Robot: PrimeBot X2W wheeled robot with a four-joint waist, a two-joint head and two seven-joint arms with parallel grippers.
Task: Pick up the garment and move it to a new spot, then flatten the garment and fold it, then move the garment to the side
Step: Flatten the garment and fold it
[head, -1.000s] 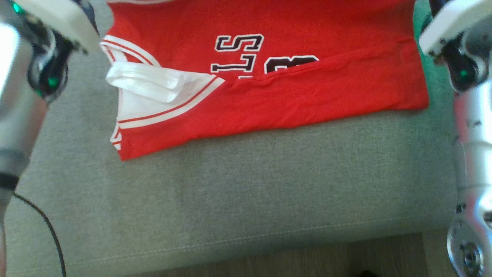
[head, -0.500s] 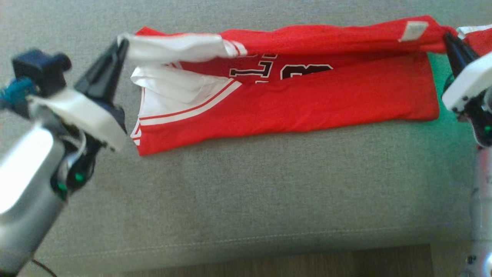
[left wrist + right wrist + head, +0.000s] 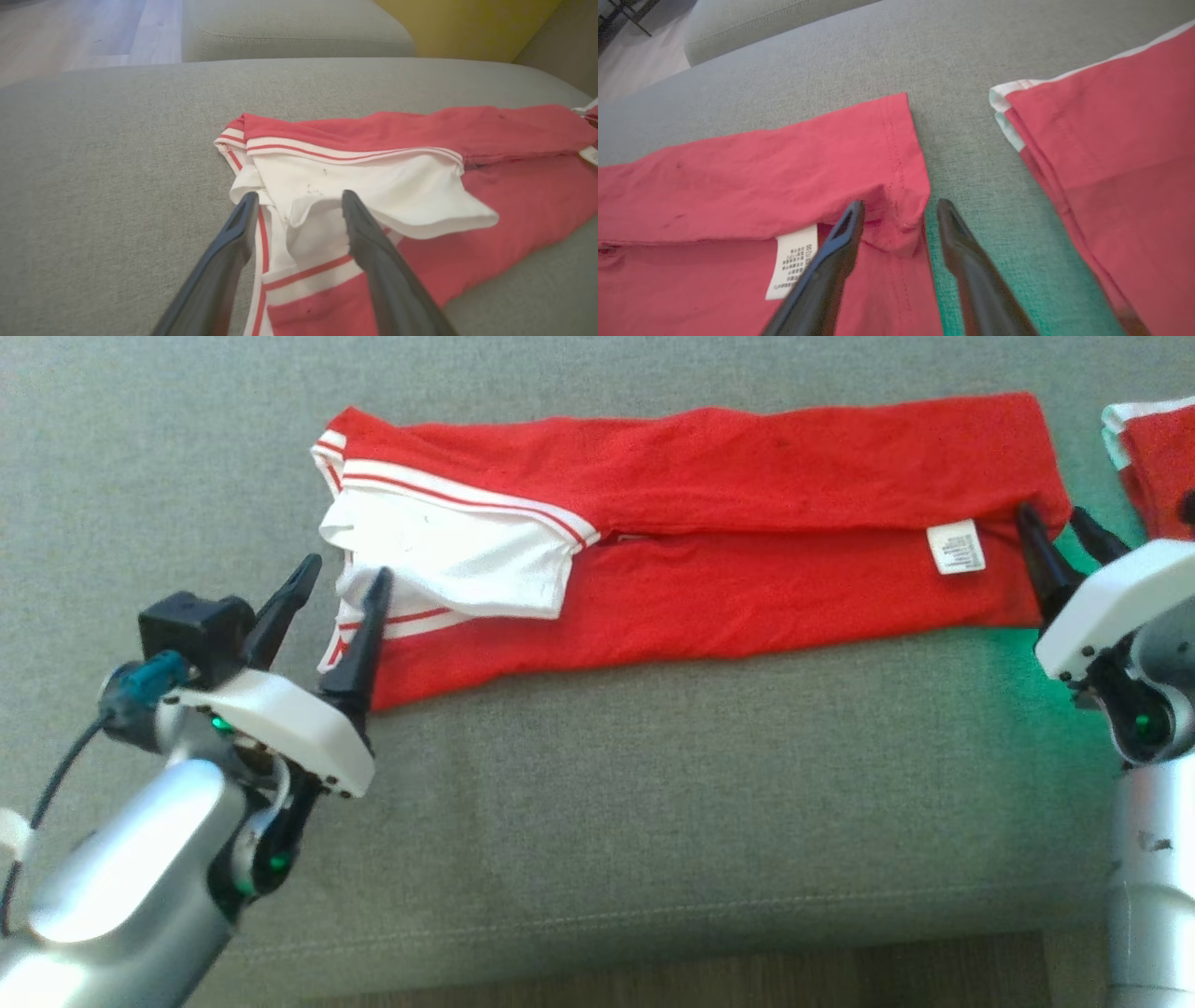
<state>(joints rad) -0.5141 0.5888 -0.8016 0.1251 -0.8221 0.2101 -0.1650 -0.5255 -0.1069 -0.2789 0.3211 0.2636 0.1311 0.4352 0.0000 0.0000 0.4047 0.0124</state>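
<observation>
The red garment (image 3: 709,541) with white sleeves lies folded into a long band across the grey sofa cushion (image 3: 597,784). Its far half is laid over the near half, with a white care label (image 3: 955,547) facing up near the right end. My left gripper (image 3: 341,576) stands open at the white-sleeved left end (image 3: 373,196), its fingers astride the sleeve edge. My right gripper (image 3: 1055,520) is open at the right end, one finger over the hem corner (image 3: 896,219) and the other over bare cushion.
A second red piece (image 3: 1153,453) with white trim lies on the cushion just right of my right gripper, also large at the right wrist view's right (image 3: 1111,154). Wooden floor (image 3: 747,971) shows below the cushion's front edge. Another grey cushion (image 3: 289,28) sits beyond.
Both grippers carried the garment's far edge toward me, laid it over the near half, hiding the lettering, and opened. The head camera also shifted.
</observation>
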